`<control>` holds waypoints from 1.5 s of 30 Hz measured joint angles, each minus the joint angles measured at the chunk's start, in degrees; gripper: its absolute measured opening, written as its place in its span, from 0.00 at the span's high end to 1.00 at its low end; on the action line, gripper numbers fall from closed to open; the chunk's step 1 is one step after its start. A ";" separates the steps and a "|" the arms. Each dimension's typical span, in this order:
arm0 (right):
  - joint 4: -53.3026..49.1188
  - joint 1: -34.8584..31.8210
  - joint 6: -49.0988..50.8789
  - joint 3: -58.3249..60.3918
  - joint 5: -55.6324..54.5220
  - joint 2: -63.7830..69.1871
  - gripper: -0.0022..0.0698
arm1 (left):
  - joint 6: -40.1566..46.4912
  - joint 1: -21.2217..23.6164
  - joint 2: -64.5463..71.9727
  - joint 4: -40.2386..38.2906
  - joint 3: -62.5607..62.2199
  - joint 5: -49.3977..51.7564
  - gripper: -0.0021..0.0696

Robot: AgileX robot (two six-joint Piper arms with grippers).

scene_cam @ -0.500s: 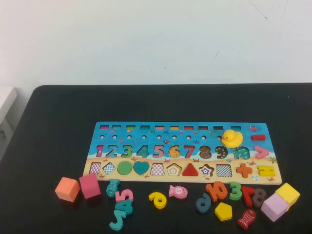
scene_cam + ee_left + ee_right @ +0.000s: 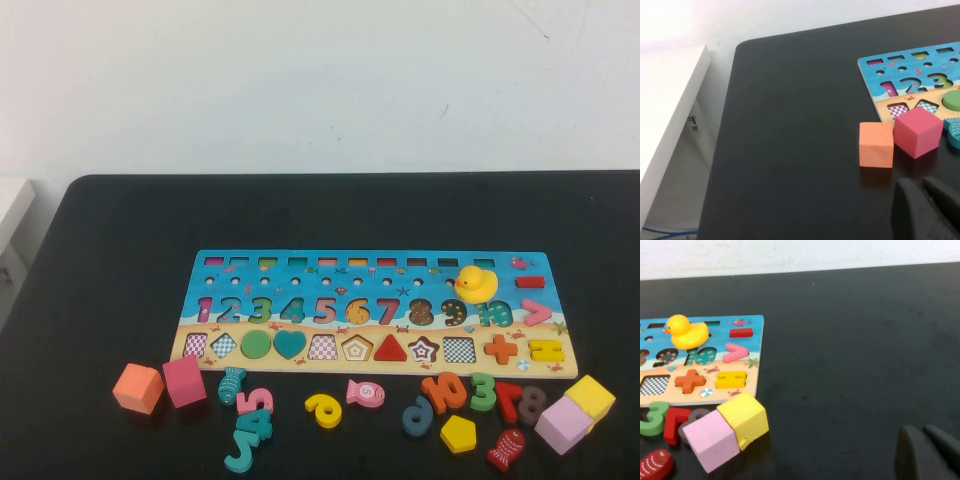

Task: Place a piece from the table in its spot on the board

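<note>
Black and pressed together, the left gripper (image 2: 929, 210) hovers over the dark table (image 2: 120, 260) near the orange cube (image 2: 876, 144) and magenta cube (image 2: 918, 131). The right gripper (image 2: 927, 452) is likewise closed, holding nothing, above bare table beside the yellow cube (image 2: 743, 418) and pink cube (image 2: 712, 439). Loose pieces, among them a yellow pentagon (image 2: 459, 433), lie along the near edge of the puzzle board (image 2: 380, 265), where a rubber duck (image 2: 476, 284) sits.
</note>
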 joint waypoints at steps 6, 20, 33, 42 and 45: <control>0.00 0.00 0.00 0.00 0.00 0.00 0.94 | 0.12 0.00 0.00 0.00 0.00 0.00 0.97; 38.91 0.00 13.06 0.00 0.00 0.00 0.94 | 0.12 -0.23 0.00 0.00 0.00 0.00 0.97; 43.54 0.00 -8.24 -4.33 4.53 0.52 0.94 | 0.12 -0.23 0.00 0.00 0.00 0.00 0.97; 30.50 0.00 -29.88 -31.30 25.01 26.54 0.94 | 0.00 -0.23 0.00 0.00 0.00 0.00 0.97; 28.74 0.00 -34.43 -39.64 32.86 36.45 0.94 | 0.00 -0.23 0.00 0.00 0.00 0.00 0.97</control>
